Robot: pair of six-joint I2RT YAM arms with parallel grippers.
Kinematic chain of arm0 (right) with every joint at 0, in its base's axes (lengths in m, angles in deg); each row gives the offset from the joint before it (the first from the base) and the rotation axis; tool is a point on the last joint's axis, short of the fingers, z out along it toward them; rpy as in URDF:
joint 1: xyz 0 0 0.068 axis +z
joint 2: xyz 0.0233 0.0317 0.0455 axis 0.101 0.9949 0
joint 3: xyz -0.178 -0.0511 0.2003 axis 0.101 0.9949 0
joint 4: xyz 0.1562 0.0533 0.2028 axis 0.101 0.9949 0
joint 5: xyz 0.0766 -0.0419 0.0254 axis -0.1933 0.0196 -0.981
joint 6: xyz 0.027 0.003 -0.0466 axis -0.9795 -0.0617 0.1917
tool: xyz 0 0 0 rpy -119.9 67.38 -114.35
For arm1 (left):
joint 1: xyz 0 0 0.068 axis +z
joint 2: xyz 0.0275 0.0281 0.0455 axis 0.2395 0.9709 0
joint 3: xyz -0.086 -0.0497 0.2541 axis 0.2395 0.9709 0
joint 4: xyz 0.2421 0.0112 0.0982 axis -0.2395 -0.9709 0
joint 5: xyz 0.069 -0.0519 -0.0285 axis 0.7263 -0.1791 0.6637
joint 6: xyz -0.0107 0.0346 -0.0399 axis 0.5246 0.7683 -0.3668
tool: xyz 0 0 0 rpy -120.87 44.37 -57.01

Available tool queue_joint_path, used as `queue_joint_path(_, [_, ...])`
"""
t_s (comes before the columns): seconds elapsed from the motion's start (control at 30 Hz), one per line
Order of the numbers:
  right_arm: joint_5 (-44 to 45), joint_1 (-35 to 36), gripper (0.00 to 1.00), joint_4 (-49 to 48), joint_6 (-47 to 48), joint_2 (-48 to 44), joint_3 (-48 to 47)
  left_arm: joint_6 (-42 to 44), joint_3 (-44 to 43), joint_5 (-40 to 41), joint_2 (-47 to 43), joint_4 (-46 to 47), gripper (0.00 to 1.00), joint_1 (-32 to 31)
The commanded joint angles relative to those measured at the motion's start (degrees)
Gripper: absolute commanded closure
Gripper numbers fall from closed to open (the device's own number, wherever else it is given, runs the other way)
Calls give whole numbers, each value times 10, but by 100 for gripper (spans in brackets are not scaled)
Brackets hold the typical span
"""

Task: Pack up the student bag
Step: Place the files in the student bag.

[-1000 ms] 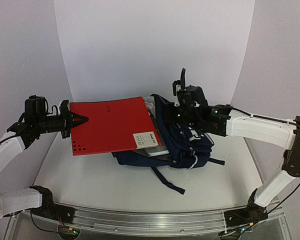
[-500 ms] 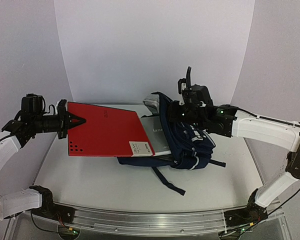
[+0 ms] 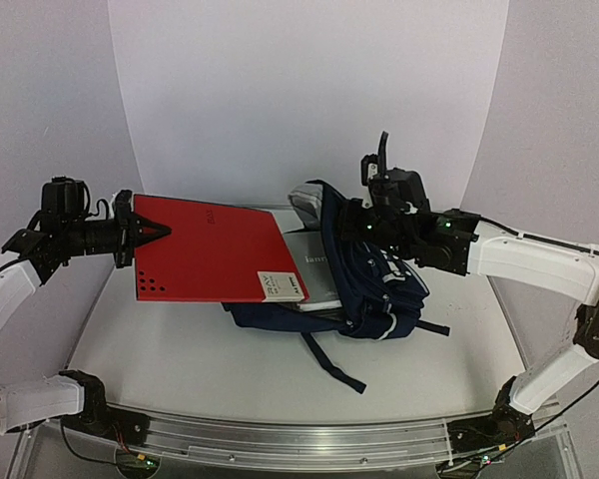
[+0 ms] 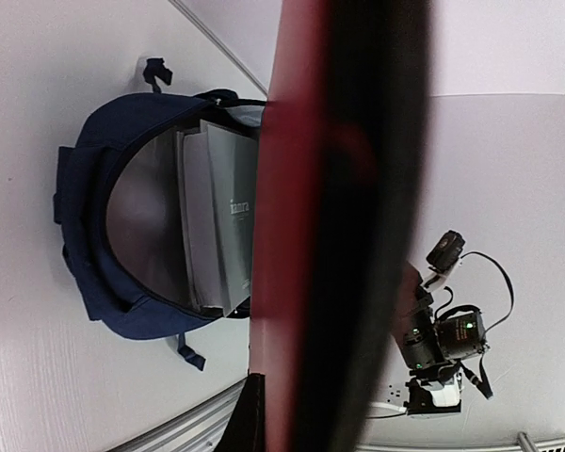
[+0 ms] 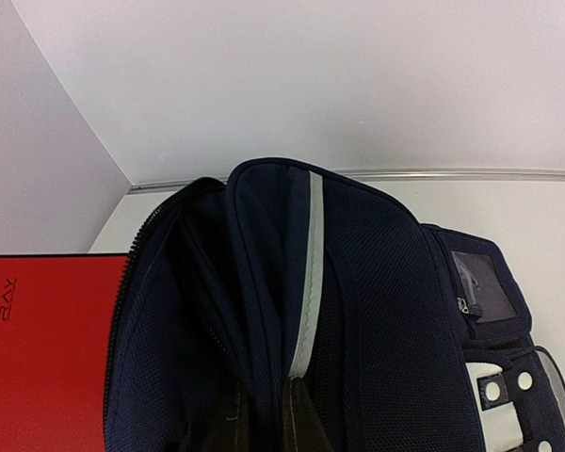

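Note:
The student bag [image 3: 374, 289] lies on the table, navy with a pale stripe, its mouth facing left. A grey book [image 3: 314, 267] shows inside it. My right gripper [image 3: 357, 224] is shut on the bag's upper flap and holds the mouth open; in the right wrist view the navy fabric [image 5: 386, 311] fills much of the frame, pinched between the fingertips [image 5: 228, 426]. My left gripper [image 3: 160, 232] is shut on the left edge of a large red book [image 3: 212, 261]. That book hangs tilted above the table, its right edge at the bag's mouth. The left wrist view shows the red book [image 4: 292, 235] edge-on beside the bag [image 4: 85, 217].
A loose dark strap [image 3: 334, 367] trails from the bag toward the near edge. White walls [image 3: 299, 100] close the back and sides. The metal rail [image 3: 299, 439] and both arm bases lie along the front.
My left gripper has risen and drawn slightly left, flattening the red book. The right gripper has lifted the flap higher and shifted right, so more of the grey book shows.

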Motion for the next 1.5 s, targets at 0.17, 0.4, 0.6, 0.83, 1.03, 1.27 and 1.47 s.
queue_joint_path(0.17, [17,4,100,-142,-4,-61,-21,-41,-40,-45,68,173,100,-53])
queue_joint_path(0.4, [12,4,100,-142,-4,-72,-16,-24,-16,-27,116,187,100,-67])
queue_joint_path(0.6, [7,4,100,-143,-6,-81,-10,-41,8,-39,168,246,100,-67])
queue_joint_path(0.83, [-14,4,100,-146,-13,-82,-5,-57,-13,-41,237,326,100,-83])
queue_joint_path(1.03, [-37,4,100,-149,-20,-71,-7,-77,-35,-15,295,405,100,-113])
queue_joint_path(1.27, [-63,5,100,-157,-30,-53,-15,-64,-37,32,349,472,100,-136])
queue_joint_path(1.47, [-74,6,100,-169,-36,-33,-23,-57,-67,75,408,497,100,-193])
